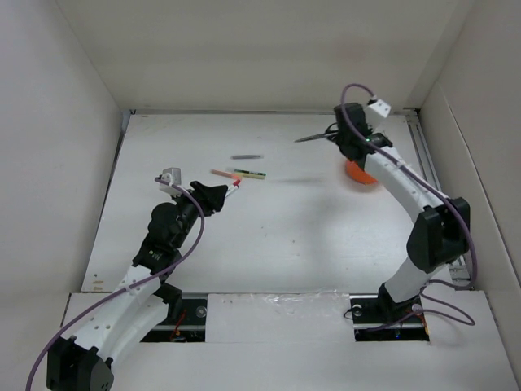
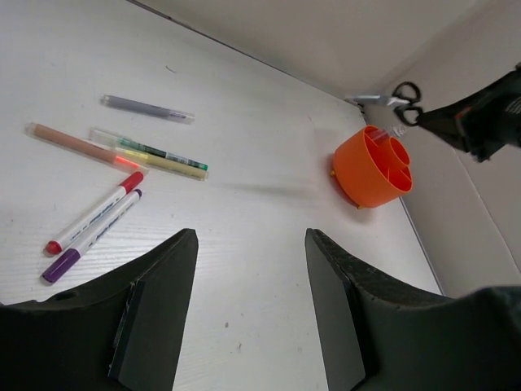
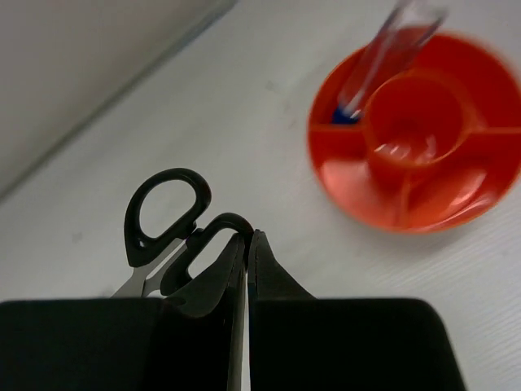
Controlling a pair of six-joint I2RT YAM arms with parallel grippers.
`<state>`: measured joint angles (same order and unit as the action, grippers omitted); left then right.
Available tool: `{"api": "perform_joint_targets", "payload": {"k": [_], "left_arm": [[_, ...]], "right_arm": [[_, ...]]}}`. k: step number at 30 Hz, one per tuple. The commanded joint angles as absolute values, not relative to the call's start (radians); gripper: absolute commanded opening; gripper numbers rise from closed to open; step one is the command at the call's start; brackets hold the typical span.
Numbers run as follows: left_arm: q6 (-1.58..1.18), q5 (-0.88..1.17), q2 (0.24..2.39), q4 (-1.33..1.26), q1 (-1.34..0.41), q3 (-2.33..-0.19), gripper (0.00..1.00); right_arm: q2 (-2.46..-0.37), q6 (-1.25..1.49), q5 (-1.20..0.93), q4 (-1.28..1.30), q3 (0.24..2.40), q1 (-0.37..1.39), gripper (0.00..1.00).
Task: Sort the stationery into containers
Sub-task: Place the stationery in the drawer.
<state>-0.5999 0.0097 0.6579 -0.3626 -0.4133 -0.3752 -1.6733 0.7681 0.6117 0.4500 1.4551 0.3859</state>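
Note:
My right gripper [image 1: 337, 135] is shut on the black-handled scissors [image 1: 312, 138] and holds them in the air, blades pointing left. In the right wrist view the jaws [image 3: 248, 236] pinch one handle loop of the scissors [image 3: 163, 213]. The orange organiser [image 3: 419, 130] stands below to the right and holds a clear pen [image 3: 383, 53]. My left gripper [image 2: 251, 236] is open and empty over the table. Ahead of it lie a grey stick [image 2: 146, 107], a pink pen [image 2: 77, 142], a green pen, a yellow pen [image 2: 159, 155], a red-capped pen [image 2: 94, 213] and a purple-capped pen [image 2: 89, 236].
The organiser [image 1: 362, 173] stands at the back right, partly hidden by the right arm. White walls close in the table on the left, back and right. The pens [image 1: 244, 173] lie left of the table's middle, just beyond the left gripper [image 1: 221, 194].

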Motion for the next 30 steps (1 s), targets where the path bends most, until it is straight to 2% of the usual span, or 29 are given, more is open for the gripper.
{"api": "perform_joint_targets", "payload": {"k": [1, 7, 13, 17, 24, 30], "left_arm": [[-0.594, 0.048, 0.634, -0.422, -0.417, -0.387, 0.52], [-0.594, 0.094, 0.644, -0.445, -0.417, -0.387, 0.52], [-0.594, 0.103, 0.667, -0.445, -0.417, -0.396, 0.53], [-0.594, 0.112, 0.667, -0.445, -0.417, -0.396, 0.53], [-0.603, 0.141, 0.643, -0.465, -0.417, -0.387, 0.53], [-0.621, 0.175, 0.643, -0.486, -0.417, -0.377, 0.53]], "right_arm": [[-1.635, 0.764, 0.728, 0.500, 1.564, 0.325, 0.00], [-1.767, 0.755, 0.922, 0.713, 1.871, 0.215, 0.00], [-1.829, 0.746, 1.109, 0.845, 2.011, 0.173, 0.00], [-1.809, 0.746, 1.225, 0.877, 1.942, 0.164, 0.00], [-1.761, 0.746, 1.235, 0.877, 1.806, 0.055, 0.00], [-1.785, 0.797, 1.269, 0.972, 1.827, 0.043, 0.00]]}}
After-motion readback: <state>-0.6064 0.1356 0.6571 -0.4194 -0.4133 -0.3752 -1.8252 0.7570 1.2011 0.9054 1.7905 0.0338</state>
